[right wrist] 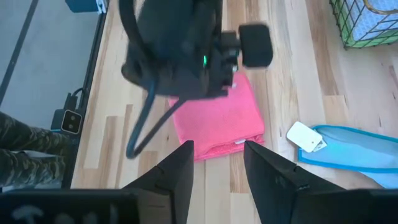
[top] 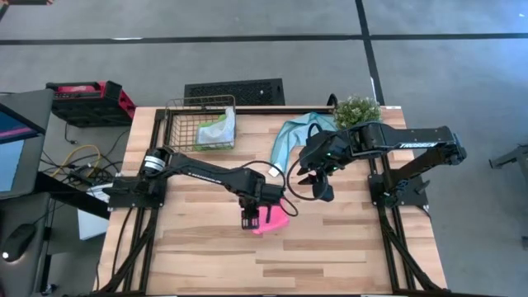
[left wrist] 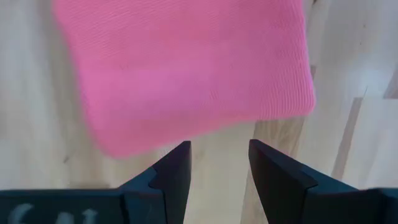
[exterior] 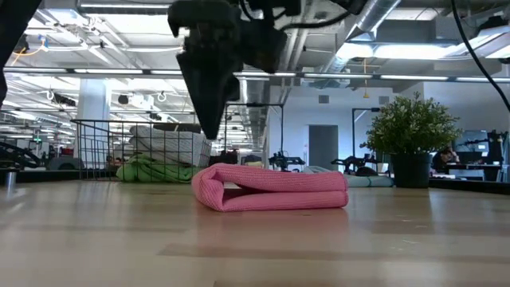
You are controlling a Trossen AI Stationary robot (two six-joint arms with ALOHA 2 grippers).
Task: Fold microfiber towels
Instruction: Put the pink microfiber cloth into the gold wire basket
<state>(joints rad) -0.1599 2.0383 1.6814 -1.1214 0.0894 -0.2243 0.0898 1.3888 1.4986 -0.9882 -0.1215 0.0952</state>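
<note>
The hot pink towel (top: 274, 219) lies folded into a flat pad on the table's middle; it also shows in the low view (exterior: 271, 188). My left gripper (left wrist: 219, 152) is open, pointing down just above the table at the pad's left edge (top: 249, 219), touching nothing. My right gripper (right wrist: 217, 160) is open and empty, up in the air to the right of the pink towel (top: 318, 186). The teal-blue towel (top: 295, 134) with its white tag (right wrist: 305, 137) lies crumpled at the far side. Green (exterior: 155, 170) and pale grey (exterior: 159, 143) cloths lie in the wire basket.
A wire basket (top: 186, 124) stands at the far left of the table. A small potted plant (top: 356, 109) stands at the far right corner. Bare wood lies along the near side (top: 272, 264). A red crate (top: 87, 101) sits off the table's left.
</note>
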